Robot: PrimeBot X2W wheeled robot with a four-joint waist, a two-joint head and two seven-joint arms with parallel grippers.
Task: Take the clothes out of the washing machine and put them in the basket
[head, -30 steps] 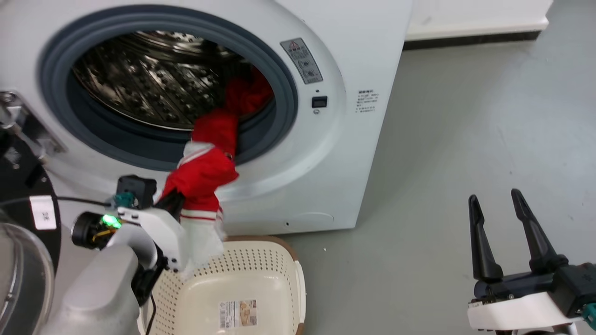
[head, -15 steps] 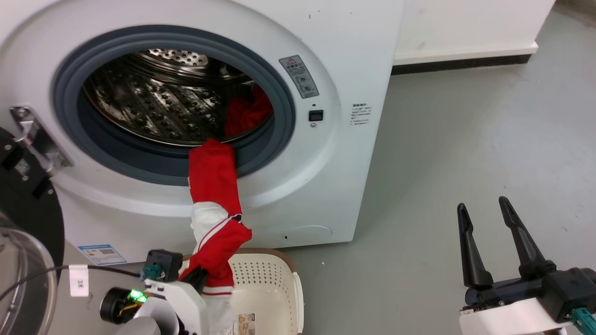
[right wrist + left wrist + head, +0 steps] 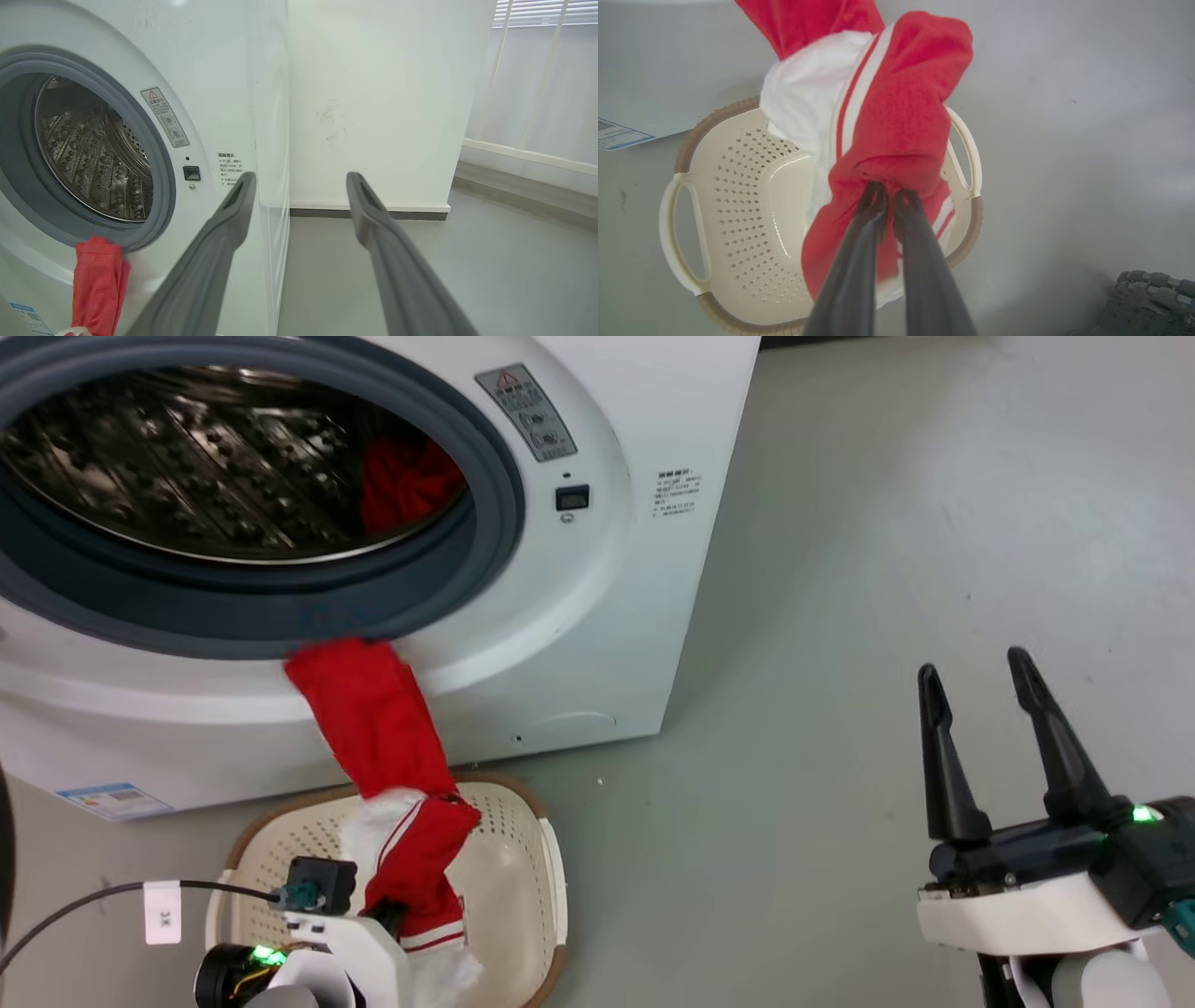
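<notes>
Left gripper [image 3: 889,192] holds the garment [image 3: 896,116] over the basket [image 3: 738,186]
It is pinched shut on a bunched fold of this red-and-white piece, which looks light, limp and fleecy, likely to drag and snag; a gathered mid-fold seems the right hold. The right gripper [image 3: 972,665] hangs spread and empty to the side. Farther off, the garment's tail lies on the grey gasket [image 3: 485,541] of the washing machine [image 3: 579,616], with more red cloth [image 3: 406,485] inside the drum [image 3: 187,457]
</notes>
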